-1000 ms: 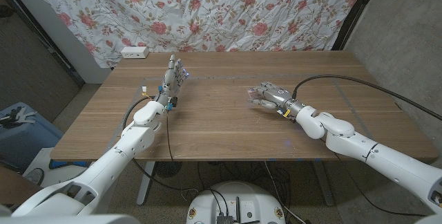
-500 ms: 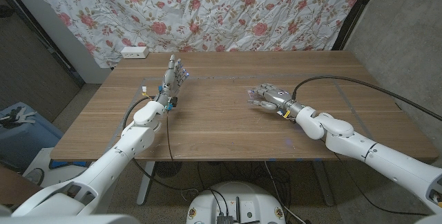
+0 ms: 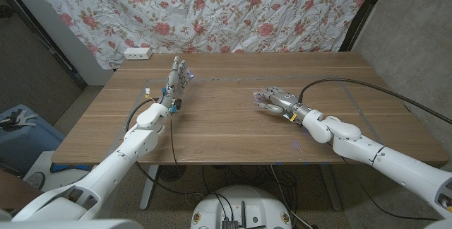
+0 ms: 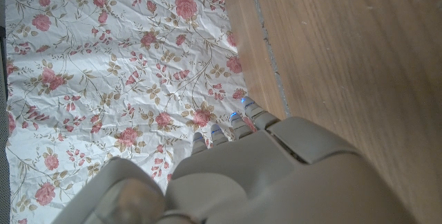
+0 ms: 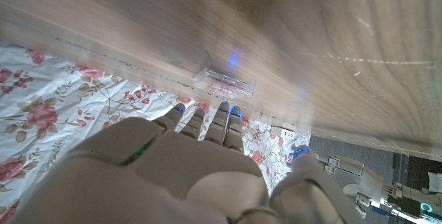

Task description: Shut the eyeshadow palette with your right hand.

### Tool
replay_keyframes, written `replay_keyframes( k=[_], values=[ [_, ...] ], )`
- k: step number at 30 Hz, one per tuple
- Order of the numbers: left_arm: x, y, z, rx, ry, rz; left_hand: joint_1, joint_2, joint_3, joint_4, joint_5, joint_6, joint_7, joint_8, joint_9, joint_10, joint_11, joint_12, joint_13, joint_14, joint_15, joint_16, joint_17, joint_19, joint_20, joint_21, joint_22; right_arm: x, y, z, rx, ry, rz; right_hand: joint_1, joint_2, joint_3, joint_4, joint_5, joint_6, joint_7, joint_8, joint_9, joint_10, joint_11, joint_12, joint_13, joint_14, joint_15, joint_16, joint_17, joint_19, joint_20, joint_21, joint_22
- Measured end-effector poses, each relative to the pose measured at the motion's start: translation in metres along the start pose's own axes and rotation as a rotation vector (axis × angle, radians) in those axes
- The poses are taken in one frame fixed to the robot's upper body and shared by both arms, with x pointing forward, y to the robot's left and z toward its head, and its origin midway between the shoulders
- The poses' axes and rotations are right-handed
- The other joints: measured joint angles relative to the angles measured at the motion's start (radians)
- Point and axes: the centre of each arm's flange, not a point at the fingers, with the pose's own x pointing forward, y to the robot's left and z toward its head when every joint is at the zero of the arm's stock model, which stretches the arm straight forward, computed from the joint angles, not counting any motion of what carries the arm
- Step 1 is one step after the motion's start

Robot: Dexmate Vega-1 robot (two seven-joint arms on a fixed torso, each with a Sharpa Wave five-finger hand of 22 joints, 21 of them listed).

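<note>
while the right hand [image 3: 272, 99] has sunk only slightly toward the bench across the last second, it now hovers low over the middle-right of the wooden bench [image 3: 212, 126], fingers loosely curled and apart, gripping nothing that can be made out. the eyeshadow palette [image 5: 224, 81], a small clear case with pink pans, lies flat on the bench just beyond the fingertips [image 5: 228, 115] in the right wrist view; in the head view only a pale sliver of it peeks out at the far side of the hand. whether a fingertip touches it cannot be told, but the case looks low and flat, with no lid standing up, which suggests the closing is done or all but done. that reading is a judgement, since the hinge is too small to see.

the small downward drift reads as a hand lowering toward the case rather than easing off it, so the likely remaining work is a check that the lid has latched, then a clean lift away without dragging the light case across the wood.

the left hand [image 3: 179, 73] has not shifted: it stands on its edge at the far left of the bench, fingers straight and slightly spread, holding nothing, well apart from the palette. a flowered cloth [image 3: 212, 10] hangs behind the bench.
</note>
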Motion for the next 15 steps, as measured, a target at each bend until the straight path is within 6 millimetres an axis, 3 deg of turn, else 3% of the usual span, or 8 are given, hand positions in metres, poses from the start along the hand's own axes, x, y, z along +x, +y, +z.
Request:
replay_keyframes(
  k=[15],
  values=[
    [-0.0001, 0.0002, -0.0001, 0.000, 0.000, 0.000, 0.000, 0.000, 0.000, 0.000, 0.000, 0.000, 0.000, 0.000, 0.000, 0.000, 0.000, 0.000, 0.000, 0.000, 0.000, 0.000, 0.000, 0.000, 0.000, 0.000, 0.000, -0.0007, 0.0027, 0.0009, -0.002, 0.006, 0.008, 0.000, 0.000, -0.011, 0.030, 0.004, 0.032, -0.007, 0.008, 0.000, 0.012, -0.002, 0.000, 0.000, 0.000, 0.000, 0.002, 0.005, 0.000, 0.000, 0.000, 0.000]
  ],
)
